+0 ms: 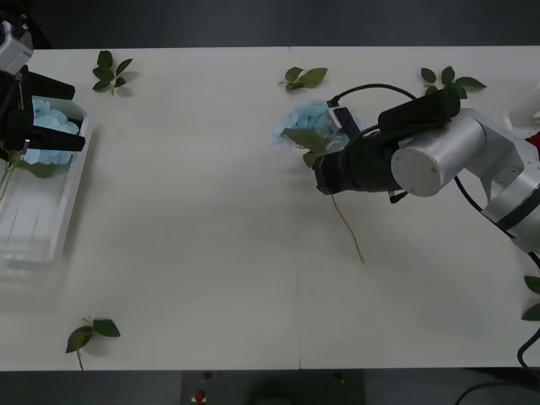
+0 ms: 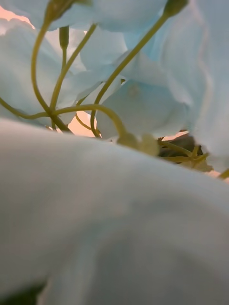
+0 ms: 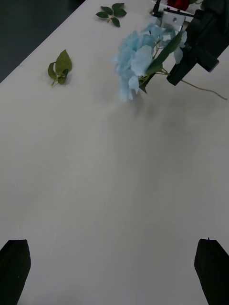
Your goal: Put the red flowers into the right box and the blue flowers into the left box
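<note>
Right end effector [image 1: 331,145] grips blue flower [image 1: 302,123]

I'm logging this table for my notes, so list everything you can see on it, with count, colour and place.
Table: one, white, under everything.
Left box: one, white, at the table's left edge.
Blue flowers in the left box: pale blue, at its far end; count unclear.
Blue flower: one, pale blue, mid-table, its stem trailing toward the near edge.
Leaf sprigs: at least four, green, three along the far edge and one near-left; more leaves at the right edge.
Red flower: a red patch at the right edge; count unclear.
Right box: a white corner at the right edge.
Left gripper: black, open, over the left box.
Right gripper: black, at the mid-table blue flower.
</note>
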`<action>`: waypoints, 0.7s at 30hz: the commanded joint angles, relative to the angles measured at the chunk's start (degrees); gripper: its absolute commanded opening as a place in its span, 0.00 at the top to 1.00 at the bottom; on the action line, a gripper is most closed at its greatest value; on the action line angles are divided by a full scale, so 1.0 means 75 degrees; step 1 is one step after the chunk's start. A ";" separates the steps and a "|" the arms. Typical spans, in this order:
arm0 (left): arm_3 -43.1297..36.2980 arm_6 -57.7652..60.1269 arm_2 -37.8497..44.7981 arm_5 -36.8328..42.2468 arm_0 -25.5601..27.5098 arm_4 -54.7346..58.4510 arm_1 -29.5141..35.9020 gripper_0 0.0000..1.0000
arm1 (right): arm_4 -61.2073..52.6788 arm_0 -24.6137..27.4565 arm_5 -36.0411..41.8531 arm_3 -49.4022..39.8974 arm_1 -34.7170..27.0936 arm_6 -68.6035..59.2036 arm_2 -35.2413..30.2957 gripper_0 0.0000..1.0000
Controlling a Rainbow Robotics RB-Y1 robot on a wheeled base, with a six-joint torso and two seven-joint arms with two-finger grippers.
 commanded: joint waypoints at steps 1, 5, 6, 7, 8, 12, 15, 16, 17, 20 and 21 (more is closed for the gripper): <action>-0.0103 -0.0235 -0.0001 -0.0060 -0.0001 -0.0004 0.0217 0.00 | -0.0949 -0.0238 -0.0042 -0.0321 -0.0103 0.1564 -0.0437 1.00; -0.0103 -0.0235 -0.0001 -0.0060 -0.0001 -0.0004 0.0217 0.00 | -0.2332 -0.0238 -0.0054 -0.0345 -0.0068 0.2654 -0.0894 1.00; -0.0103 -0.0235 -0.0001 -0.0060 -0.0001 -0.0004 0.0217 0.00 | -0.2461 -0.0238 -0.0054 -0.0345 -0.0057 0.2818 -0.0953 1.00; -0.0103 -0.0235 -0.0001 -0.0060 -0.0001 -0.0004 0.0217 0.00 | -0.2742 -0.0238 -0.0054 -0.0345 -0.0021 0.3111 -0.1140 1.00; -0.0103 -0.0235 -0.0001 -0.0060 -0.0001 -0.0004 0.0217 0.00 | -0.2976 -0.0238 -0.0054 -0.0345 0.0025 0.3427 -0.1269 1.00; -0.0103 -0.0235 -0.0001 -0.0060 -0.0001 -0.0004 0.0217 0.00 | -0.3597 -0.0238 -0.0101 -0.0286 0.0248 0.4119 -0.1644 1.00; -0.0103 -0.0235 -0.0001 -0.0060 -0.0001 -0.0004 0.0217 0.00 | -0.4148 -0.0238 -0.0159 -0.0075 0.0588 0.4646 -0.1984 1.00; -0.0103 -0.0235 -0.0001 -0.0060 -0.0001 -0.0004 0.0217 0.00 | -0.4300 -0.0238 -0.0159 0.0007 0.0764 0.4892 -0.2136 1.00; -0.0103 -0.0235 -0.0001 -0.0060 -0.0001 -0.0004 0.0217 0.00 | -0.4441 -0.0238 -0.0159 0.0101 0.0940 0.5115 -0.2242 1.00; -0.0103 -0.0235 -0.0001 -0.0060 -0.0001 -0.0004 0.0217 0.00 | -0.4863 -0.0238 -0.0159 0.0323 0.1268 0.5548 -0.2406 1.00; -0.0103 -0.0235 -0.0001 -0.0060 -0.0001 -0.0004 0.0217 0.00 | -0.5074 -0.0238 -0.0171 0.0405 0.1361 0.5724 -0.2418 1.00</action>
